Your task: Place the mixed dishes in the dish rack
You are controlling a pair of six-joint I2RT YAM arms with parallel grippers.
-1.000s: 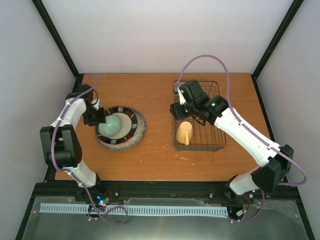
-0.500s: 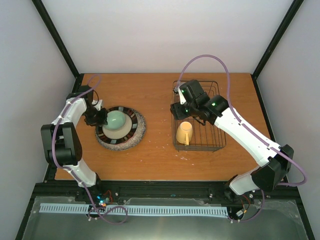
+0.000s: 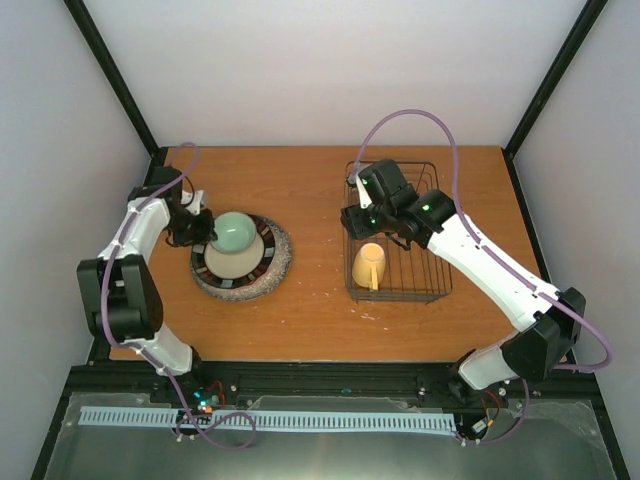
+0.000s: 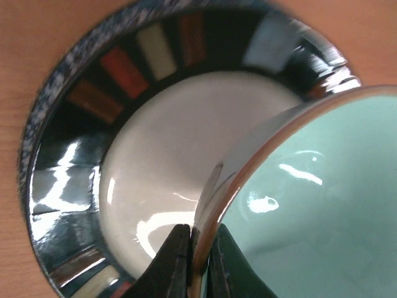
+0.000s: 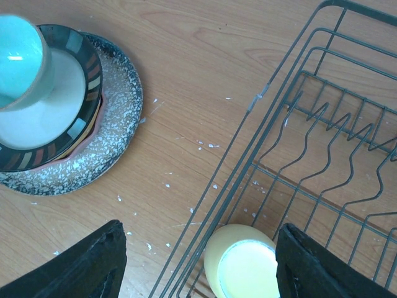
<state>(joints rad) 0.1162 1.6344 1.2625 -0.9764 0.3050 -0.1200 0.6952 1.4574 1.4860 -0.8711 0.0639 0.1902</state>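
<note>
My left gripper (image 3: 203, 231) (image 4: 198, 254) is shut on the rim of a pale green bowl (image 3: 234, 232) (image 4: 316, 205) and holds it over a striped dark plate (image 3: 236, 257) (image 4: 142, 149). That plate sits on a speckled plate (image 3: 280, 258) (image 5: 102, 136). The bowl also shows in the right wrist view (image 5: 20, 59). The dark wire dish rack (image 3: 437, 275) (image 5: 322, 130) stands at the right with a yellow mug (image 3: 369, 266) (image 5: 245, 264) lying in its near-left corner. My right gripper (image 3: 367, 222) (image 5: 195, 264) is open and empty above the rack's left side.
The orange wooden table (image 3: 310, 310) has white specks between the plates and the rack. Black frame posts stand at the back corners. White walls surround the table.
My left gripper has closed on the rim of the green bowl. The right arm has hardly moved.
</note>
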